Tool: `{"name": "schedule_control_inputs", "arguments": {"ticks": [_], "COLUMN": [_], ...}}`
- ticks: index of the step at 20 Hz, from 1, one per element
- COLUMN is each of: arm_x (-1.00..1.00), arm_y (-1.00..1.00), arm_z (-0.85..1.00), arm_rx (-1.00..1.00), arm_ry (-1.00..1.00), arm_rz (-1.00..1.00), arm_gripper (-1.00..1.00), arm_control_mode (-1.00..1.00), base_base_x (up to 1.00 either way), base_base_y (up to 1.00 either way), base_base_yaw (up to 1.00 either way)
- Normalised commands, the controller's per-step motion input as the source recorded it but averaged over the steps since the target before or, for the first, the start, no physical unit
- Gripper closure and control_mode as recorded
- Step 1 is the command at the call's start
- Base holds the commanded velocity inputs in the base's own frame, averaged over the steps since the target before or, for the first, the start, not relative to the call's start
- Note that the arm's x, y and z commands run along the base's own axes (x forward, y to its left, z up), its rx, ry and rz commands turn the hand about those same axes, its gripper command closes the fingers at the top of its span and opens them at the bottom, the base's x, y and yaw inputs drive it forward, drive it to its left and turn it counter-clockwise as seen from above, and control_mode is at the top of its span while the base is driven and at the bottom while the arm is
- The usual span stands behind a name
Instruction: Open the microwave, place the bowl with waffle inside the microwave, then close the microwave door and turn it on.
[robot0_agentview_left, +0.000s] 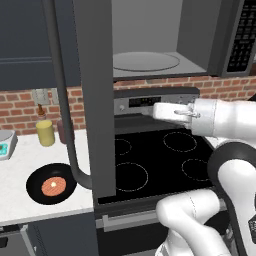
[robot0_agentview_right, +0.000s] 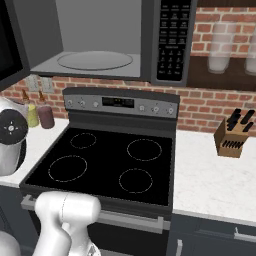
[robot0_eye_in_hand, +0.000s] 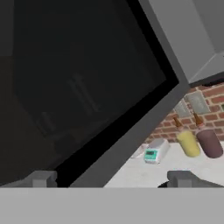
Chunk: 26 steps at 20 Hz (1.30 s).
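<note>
The microwave hung above the stove, its grey cavity bare, its microwave door swung wide. The black bowl sat on the bench, holding the orange-brown waffle. The gripper faced the door, fingers apart.

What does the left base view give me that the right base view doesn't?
Left base view alone: the bowl with the waffle on the counter left of the stove, the swung-open microwave door with its bar handle, and a small scale.

Right base view alone: the knife block on the right counter and jars on a shelf.

Both: the open microwave with its bare turntable, keypad, stove, yellow bottle.
</note>
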Motion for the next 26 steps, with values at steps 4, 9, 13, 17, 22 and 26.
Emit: {"name": "schedule_control_inputs", "arguments": {"ticks": [4,9,13,17,22,26], "arm_x": [0.00,-0.02,0.06,0.39,0.69,0.52], "arm_y": [-0.50,-0.53,-0.82,-0.39,0.07,0.33], "arm_z": [-0.13,-0.60,-0.39,-0.50,-0.71,-0.76], "arm_rx": [-0.18,-0.26,-0.21,-0.14,-0.05,0.00], "arm_ry": [0.38,0.29,0.22,0.16,0.20,0.18], "arm_rz": [-0.38,-0.29,-0.21,-0.03,0.10,0.06], "arm_gripper": [-1.00,-1.00,-1.00,-1.00,-1.00,-1.00], "arm_control_mode": [-1.00,-1.00,-1.00,-1.00,-1.00,-1.00], "base_base_x": [0.00,0.00,0.00,0.00,0.00,0.00], "base_base_y": [0.00,0.00,0.00,0.00,0.00,0.00], "base_base_yaw": [0.00,0.00,0.00,0.00,0.00,0.00]}}
